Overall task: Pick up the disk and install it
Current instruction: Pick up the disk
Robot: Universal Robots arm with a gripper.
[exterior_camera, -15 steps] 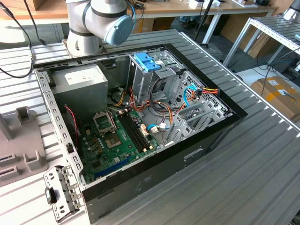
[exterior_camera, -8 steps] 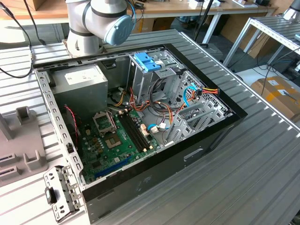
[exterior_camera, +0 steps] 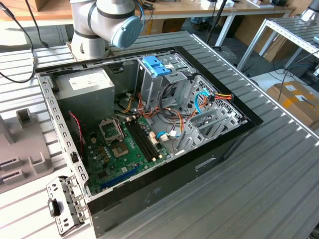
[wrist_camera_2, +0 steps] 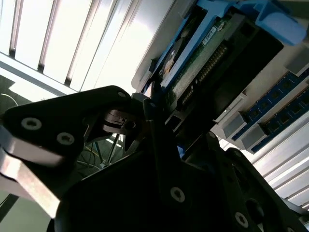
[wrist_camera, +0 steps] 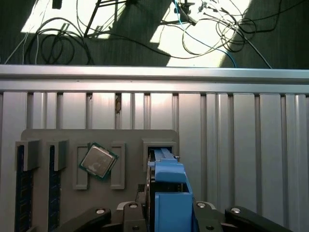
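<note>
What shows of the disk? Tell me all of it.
The disk is a flat dark drive in a bright blue plastic carrier with side rails and an end tab. The second wrist view shows its green circuit board and a row of connector pins. It stands in a slot of the grey holder tray, with the gripper close on either side. A grip cannot be confirmed.

One grey fixture tray (wrist_camera: 133, 169) carries one disk (wrist_camera: 169, 193), one processor (wrist_camera: 98, 161) and two memory modules (wrist_camera: 23, 193); one open computer case (exterior_camera: 199, 164) holds one motherboard (exterior_camera: 124, 154), one power supply (exterior_camera: 84, 89) and one pale blue bracket (exterior_camera: 157, 65). One robot arm (exterior_camera: 104, 25) stands near the edge of the table (exterior_camera: 279, 164), beside the case.
</note>
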